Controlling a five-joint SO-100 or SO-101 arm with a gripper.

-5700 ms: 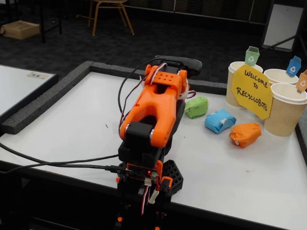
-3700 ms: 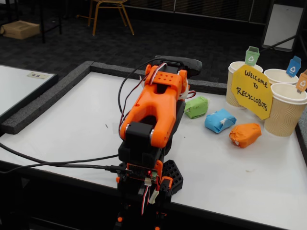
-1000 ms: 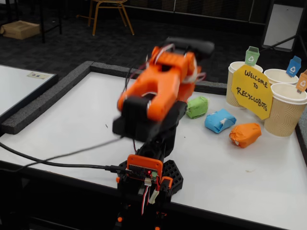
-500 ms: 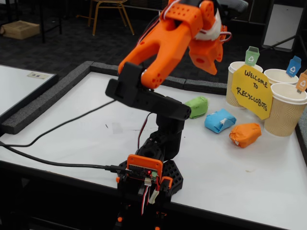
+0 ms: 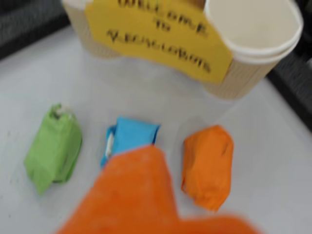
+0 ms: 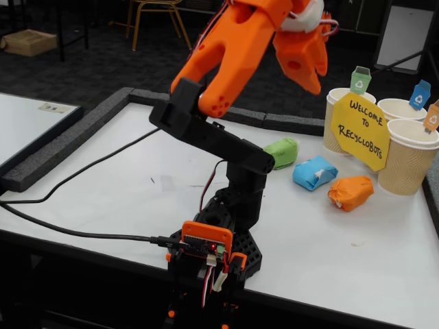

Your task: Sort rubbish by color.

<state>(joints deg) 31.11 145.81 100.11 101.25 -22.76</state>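
Three crumpled lumps lie in a row on the white table (image 6: 103,185). In the wrist view the green lump (image 5: 53,148) is left, the blue lump (image 5: 131,136) in the middle, the orange lump (image 5: 208,165) right. The fixed view shows the green (image 6: 282,152), blue (image 6: 314,173) and orange (image 6: 351,192) lumps in front of the cups. My orange gripper (image 6: 314,88) is raised well above them and holds nothing; its jaws look closed together. In the wrist view its tip (image 5: 146,151) covers the near part of the blue lump.
Three ribbed tan paper cups stand behind the lumps: one with a green tag (image 6: 339,103), one with a blue tag (image 6: 401,110), one with an orange tag (image 6: 408,161). A yellow sign (image 6: 360,130) leans on them. Black foam edging (image 6: 62,147) borders the table.
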